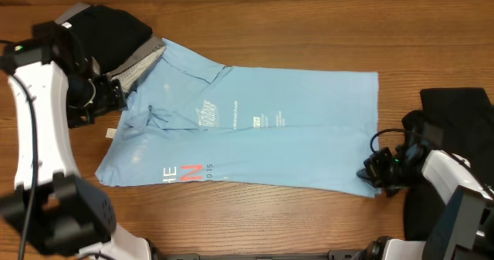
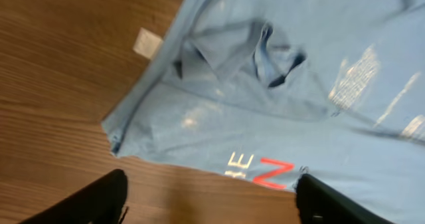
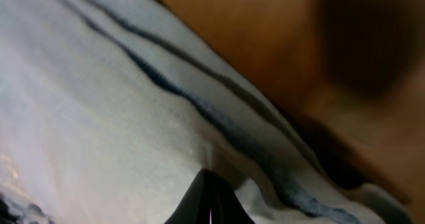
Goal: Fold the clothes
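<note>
The T-shirt (image 1: 270, 129) lies spread mid-worktop (image 1: 309, 28); it looks light and limp, so best held at its corners. My right hand (image 1: 373, 173) pinches its hem corner toward the worktop's right edge. My left hand (image 2: 212, 187) gapes wide at the sleeve end.

sky-blue t-shirt (image 1: 293, 136) lying flat, left end rumpled — white logos mid-cloth, orange-red lettering at lower edge

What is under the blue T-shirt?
The blue T-shirt lies flat on the wooden table. A grey garment meets its upper-left edge in the overhead view; whether it runs underneath is covered.
</note>
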